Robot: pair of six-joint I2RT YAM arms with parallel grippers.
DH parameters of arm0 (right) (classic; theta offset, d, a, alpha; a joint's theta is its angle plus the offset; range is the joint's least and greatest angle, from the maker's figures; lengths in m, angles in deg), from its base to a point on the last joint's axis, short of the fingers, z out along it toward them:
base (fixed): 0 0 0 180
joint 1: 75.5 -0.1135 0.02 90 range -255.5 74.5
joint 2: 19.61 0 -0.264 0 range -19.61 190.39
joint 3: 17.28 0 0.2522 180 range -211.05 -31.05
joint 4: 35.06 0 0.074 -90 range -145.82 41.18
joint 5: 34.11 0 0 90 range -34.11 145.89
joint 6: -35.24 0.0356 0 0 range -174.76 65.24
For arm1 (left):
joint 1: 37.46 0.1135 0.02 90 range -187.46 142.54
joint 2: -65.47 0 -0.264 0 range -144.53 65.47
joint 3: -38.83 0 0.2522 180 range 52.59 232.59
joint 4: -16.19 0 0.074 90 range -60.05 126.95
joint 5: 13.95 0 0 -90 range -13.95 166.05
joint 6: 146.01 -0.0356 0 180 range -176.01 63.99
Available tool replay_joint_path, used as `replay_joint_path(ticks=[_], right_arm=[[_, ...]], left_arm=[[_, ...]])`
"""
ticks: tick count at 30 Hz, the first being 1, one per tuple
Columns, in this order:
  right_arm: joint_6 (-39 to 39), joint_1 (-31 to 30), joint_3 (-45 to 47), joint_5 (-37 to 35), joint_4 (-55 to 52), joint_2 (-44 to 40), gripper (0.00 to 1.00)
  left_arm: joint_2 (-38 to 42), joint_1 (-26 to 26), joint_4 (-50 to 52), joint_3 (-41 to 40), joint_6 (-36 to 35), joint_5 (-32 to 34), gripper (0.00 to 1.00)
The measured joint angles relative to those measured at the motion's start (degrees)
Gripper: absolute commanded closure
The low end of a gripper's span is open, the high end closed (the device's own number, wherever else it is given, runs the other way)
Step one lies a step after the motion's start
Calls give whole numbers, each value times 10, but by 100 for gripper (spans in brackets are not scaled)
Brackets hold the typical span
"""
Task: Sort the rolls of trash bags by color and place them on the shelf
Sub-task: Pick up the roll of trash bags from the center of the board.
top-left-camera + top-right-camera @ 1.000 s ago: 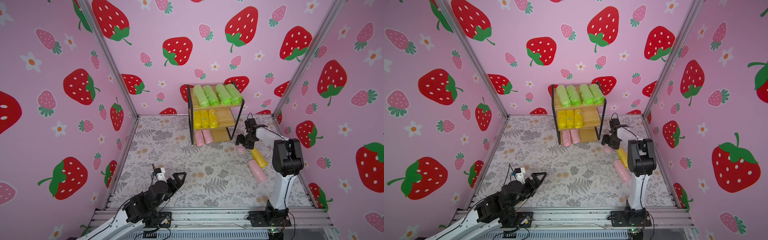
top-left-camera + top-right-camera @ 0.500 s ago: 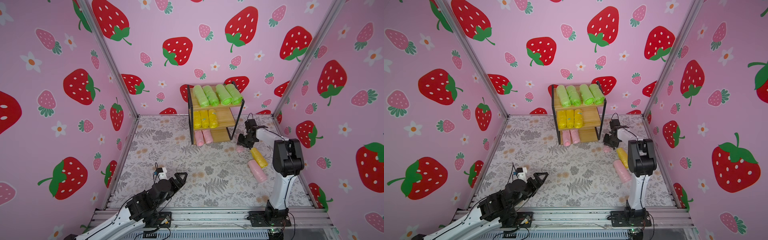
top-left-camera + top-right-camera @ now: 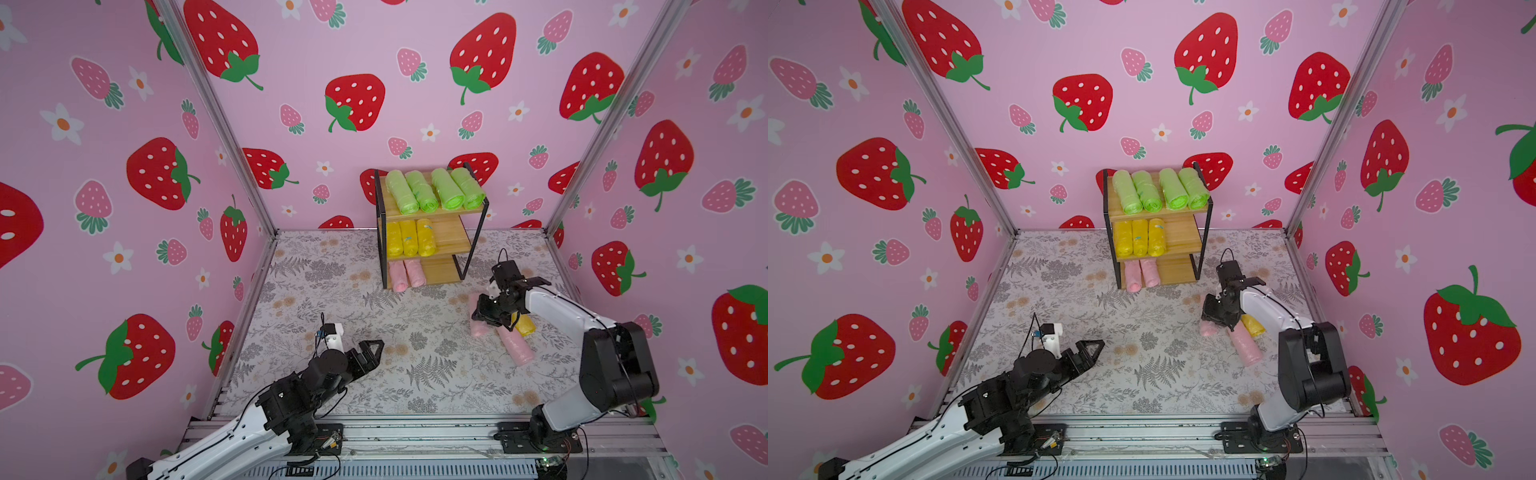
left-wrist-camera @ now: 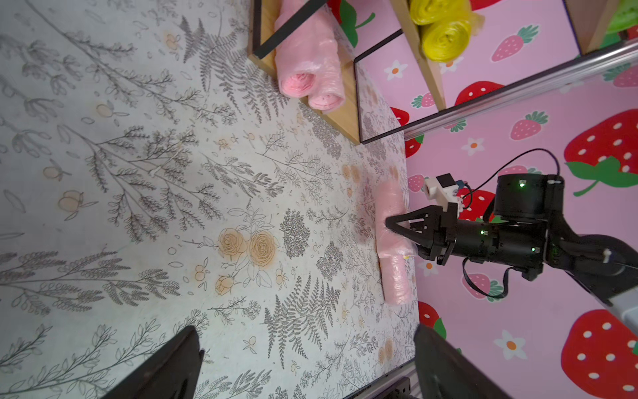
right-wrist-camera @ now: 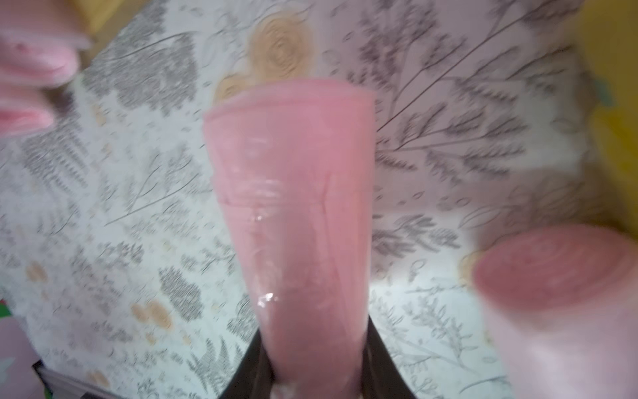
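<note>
Floral mat (image 3: 374, 316); nine rolls (image 3: 420, 192) on shelf (image 3: 451, 239), three off it

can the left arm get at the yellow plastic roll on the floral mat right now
Probably not. The yellow crinkly plastic roll lies across the mat from the open left gripper, tucked partly under the right arm, and the right gripper is shut on a pale pink plastic roll beside it.

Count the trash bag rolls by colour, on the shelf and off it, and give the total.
Green rolls: 4, all on the shelf
Yellow rolls: 4, three shelved, one on the tabletop
Pink rolls: 4, two shelved, one in the right gripper, one on the tabletop
Total: 12
</note>
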Motion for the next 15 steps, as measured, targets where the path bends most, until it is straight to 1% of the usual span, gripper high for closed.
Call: replay_joint_path(ticks=[4, 6, 9, 15], right_arm=[[38, -63, 31, 37, 21, -82, 100], [56, -92, 37, 52, 30, -101, 100], [79, -139, 36, 71, 48, -107, 100], [106, -223, 27, 113, 81, -89, 100]], left_arm=[[-20, 0, -37, 4, -23, -21, 0], [-31, 0, -60, 4, -28, -35, 0], [-46, 0, -104, 3, -28, -55, 0], [-68, 0, -170, 2, -28, -90, 0]])
